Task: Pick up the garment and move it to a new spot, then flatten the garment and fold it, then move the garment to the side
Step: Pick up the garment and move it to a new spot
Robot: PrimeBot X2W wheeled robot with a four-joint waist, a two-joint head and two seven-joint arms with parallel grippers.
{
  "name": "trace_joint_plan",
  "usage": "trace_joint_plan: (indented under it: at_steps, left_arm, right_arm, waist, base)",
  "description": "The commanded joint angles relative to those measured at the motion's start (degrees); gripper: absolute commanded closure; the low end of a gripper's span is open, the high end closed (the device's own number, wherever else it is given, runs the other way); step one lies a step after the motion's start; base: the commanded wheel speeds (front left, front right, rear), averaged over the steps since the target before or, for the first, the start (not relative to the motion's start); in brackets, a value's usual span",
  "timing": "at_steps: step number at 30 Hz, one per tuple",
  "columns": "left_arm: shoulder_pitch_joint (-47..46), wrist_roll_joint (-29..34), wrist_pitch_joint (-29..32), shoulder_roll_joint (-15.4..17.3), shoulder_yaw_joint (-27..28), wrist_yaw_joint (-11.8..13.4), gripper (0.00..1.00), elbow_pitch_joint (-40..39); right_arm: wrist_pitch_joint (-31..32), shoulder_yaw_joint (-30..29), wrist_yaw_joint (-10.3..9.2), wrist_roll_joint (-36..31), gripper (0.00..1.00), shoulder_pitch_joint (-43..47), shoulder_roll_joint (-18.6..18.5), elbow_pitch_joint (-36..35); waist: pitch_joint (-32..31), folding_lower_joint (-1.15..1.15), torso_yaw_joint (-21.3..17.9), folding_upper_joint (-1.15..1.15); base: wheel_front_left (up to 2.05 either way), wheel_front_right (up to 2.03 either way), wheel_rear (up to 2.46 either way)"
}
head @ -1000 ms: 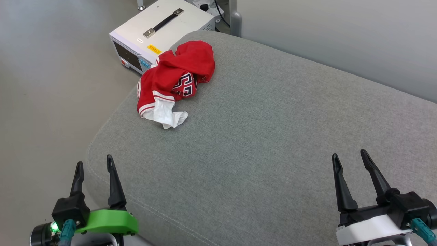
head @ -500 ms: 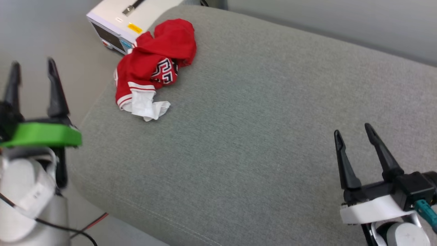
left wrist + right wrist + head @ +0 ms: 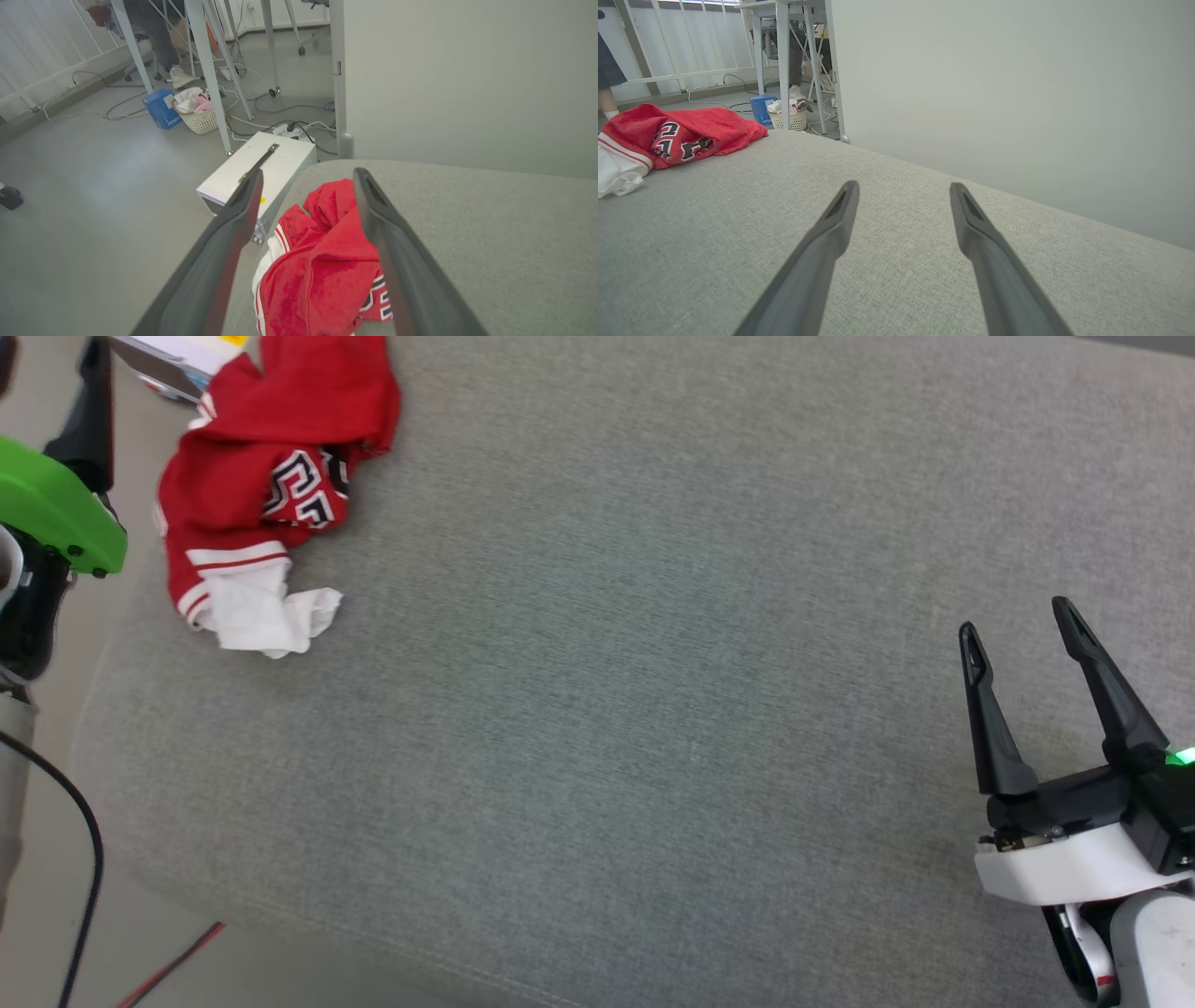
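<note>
The garment is a crumpled red jersey with a white sleeve and black-and-white lettering. It lies in a heap at the far left corner of the grey cushion. My left gripper hovers just left of the heap on its green mount, past the cushion's edge. In the left wrist view its two fingers stand open, with the garment below and between them, not touched. My right gripper is open and empty over the cushion's near right part. The right wrist view shows the garment far off to the left.
A white box with a black handle stands on the floor against the cushion's corner, just behind the garment. A pale wall panel rises behind the cushion. Cables hang at the near left. Table legs, a basket and a person's leg are farther back.
The head camera has swung down and to the right, shifting the whole picture. My left gripper has risen and gone forward to beside the garment. The right gripper moved forward slightly. The garment lies unchanged.
</note>
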Motion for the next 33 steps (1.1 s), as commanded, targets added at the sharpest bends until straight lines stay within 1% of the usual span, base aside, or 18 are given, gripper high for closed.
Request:
trace_joint_plan:
  at_steps: [1, 4, 6, 10, 12, 14, 18, 21, 28, 29, 30, 33]
  left_arm:
    - [-1.53, -3.12, 2.92, 1.53, -1.72, -0.15, 0.00, 0.70]
    - [-3.35, -10.86, 12.02, 5.00, -6.55, -0.16, 0.00, 2.25]
    - [-3.98, -14.48, 17.36, 7.06, -9.43, -0.16, 0.00, 3.17]
    - [-4.72, -19.05, 24.64, 9.64, -14.11, -0.16, 0.00, 5.46]
    - [-5.05, -20.04, 27.03, 10.50, -16.37, -0.16, 0.00, 6.69]
    - [-5.54, -20.77, 27.94, 10.84, -18.03, -0.16, 0.00, 8.17]
    - [-5.60, -22.79, 29.70, 9.99, -21.56, -0.16, 0.00, 10.91]
    - [-5.67, -24.55, 30.05, 8.45, -24.08, -0.16, 0.00, 12.08]
    - [-5.94, -26.43, 29.55, 7.02, -29.99, -0.16, 0.00, 14.06]
    - [-6.18, -26.55, 29.08, 7.15, -30.80, -0.16, 0.84, 14.17]
    - [-6.40, -26.71, 28.38, 7.38, -31.21, -0.16, 1.00, 14.26]
    - [-7.69, -26.70, 25.37, 8.68, -32.44, -0.16, 1.00, 14.62]
  right_arm:
    - [-0.35, 0.06, -0.04, -0.25, 0.00, -1.25, -0.54, -0.54]
    - [-0.35, -0.28, -0.04, -0.32, 0.00, -1.80, -1.26, -1.10]
    - [-0.35, -0.68, -0.04, -0.23, 0.00, -2.08, -1.59, -1.47]
    - [-0.35, -1.51, -0.04, -0.04, 0.00, -2.40, -2.04, -1.97]
    - [-0.35, -1.76, -0.04, 0.18, 0.00, -2.58, -2.27, -2.12]
    - [-0.35, -1.97, -0.04, 0.44, 0.00, -2.86, -2.55, -2.22]
    - [-0.35, -2.17, -0.04, 0.81, 0.00, -3.31, -2.89, -2.37]
    - [-0.35, -2.60, -0.04, 1.04, 0.00, -3.21, -2.93, -2.13]
    - [-0.35, -3.10, -0.04, 1.68, 0.00, -2.76, -2.77, -1.48]
    - [-0.35, -3.17, -0.04, 1.78, 0.00, -2.72, -2.72, -1.30]
    - [-0.35, -3.14, -0.04, 1.85, 0.00, -2.70, -2.72, -1.18]
    - [-0.35, -3.05, -0.04, 2.21, 0.00, -2.55, -2.52, -0.82]
  waist:
    - [3.39, -0.02, -3.19, 0.00]
    - [4.80, -0.02, -4.09, 0.00]
    - [5.76, -0.02, -4.58, 0.00]
    - [7.77, -0.02, -5.30, 0.00]
    - [8.66, -0.02, -5.58, 0.00]
    - [9.55, -0.02, -5.79, 0.00]
    - [10.93, -0.02, -6.19, 0.00]
    - [11.44, -0.02, -6.15, 0.00]
    - [10.94, -0.02, -5.58, 0.00]
    - [10.67, -0.02, -5.45, 0.00]
    - [10.38, -0.02, -5.36, 0.00]
    - [8.79, -0.02, -5.10, 0.00]
  base:
    - [0.00, 0.00, 0.00]
    - [0.00, 0.00, 0.00]
    - [0.00, 0.00, 0.00]
    - [0.00, 0.00, 0.00]
    - [0.00, 0.00, 0.00]
    - [0.00, 0.00, 0.00]
    - [0.00, 0.00, 0.00]
    - [0.00, 0.00, 0.00]
    - [0.00, 0.00, 0.00]
    - [0.00, 0.00, 0.00]
    - [0.00, 0.00, 0.00]
    - [0.00, 0.00, 0.00]
